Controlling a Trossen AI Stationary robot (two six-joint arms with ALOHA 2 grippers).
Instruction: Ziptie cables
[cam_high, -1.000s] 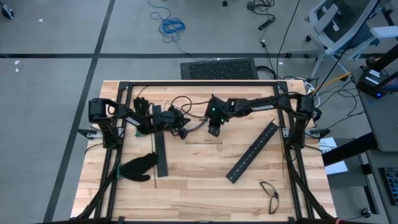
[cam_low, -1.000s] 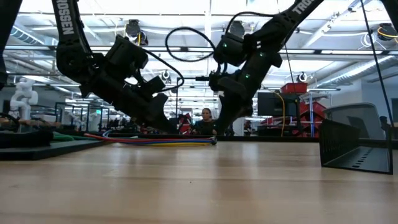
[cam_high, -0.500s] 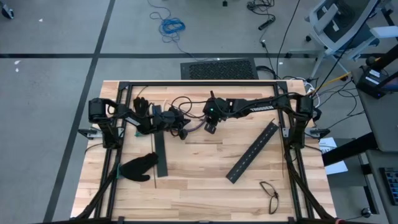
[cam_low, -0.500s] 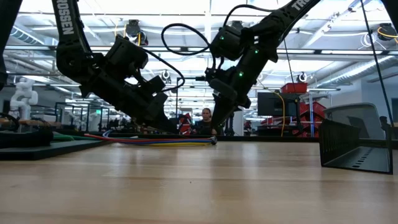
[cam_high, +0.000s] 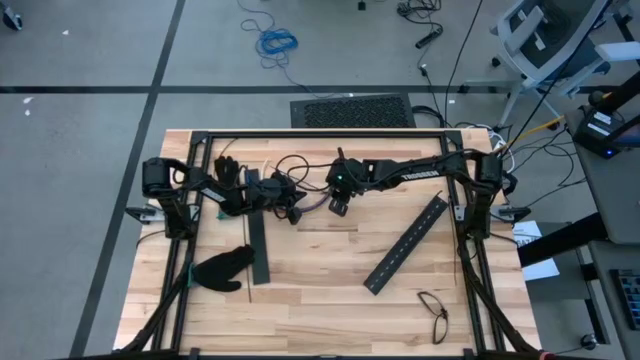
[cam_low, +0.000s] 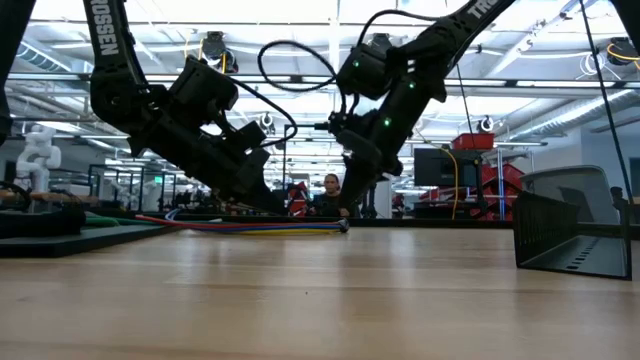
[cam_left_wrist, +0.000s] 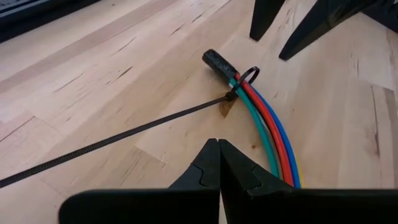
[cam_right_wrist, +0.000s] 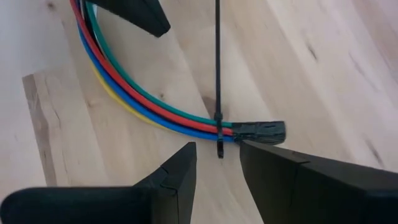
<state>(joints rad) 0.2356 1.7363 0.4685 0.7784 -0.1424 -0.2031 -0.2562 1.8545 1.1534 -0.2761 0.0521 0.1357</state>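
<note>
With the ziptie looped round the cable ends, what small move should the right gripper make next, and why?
Probably lower and close on the ziptie's short end beside the black connector. The right gripper hangs open directly over that spot, while the left gripper is shut near the cables; the long tail lies loose across the table.

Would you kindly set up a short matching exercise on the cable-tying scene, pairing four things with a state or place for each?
Things:
1. left pincer
2. right pincer
3. ziptie
4. black glove

States or places:
A. looped around the cables near their black end, long tail lying across the wood
B. fingers apart, poised over the tied end of the bundle
C. lying flat near the table's front left, beside a black slotted bar
D. fingers pressed shut

Pairs: 1-D, 2-B, 3-A, 4-C
</note>
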